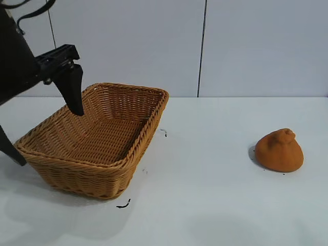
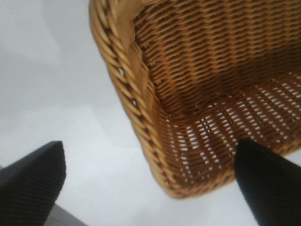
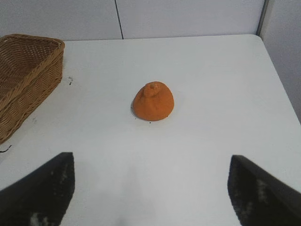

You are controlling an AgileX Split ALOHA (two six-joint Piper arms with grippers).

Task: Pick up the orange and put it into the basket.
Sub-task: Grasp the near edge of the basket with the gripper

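Right claw [image 3: 150,188] wide, empty; I'd centre it over the orange [image 3: 153,101], then descend. Left claw [image 2: 150,183] wide over basket [image 1: 128,148].

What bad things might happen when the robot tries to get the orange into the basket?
1. The orange is rounded and lumpy, so it might slip or roll from the right end effector, whose fingers stand wide open.
2. The left end effector hangs over the basket rim, straddling a corner; it might bump the basket or get in the way of the drop.
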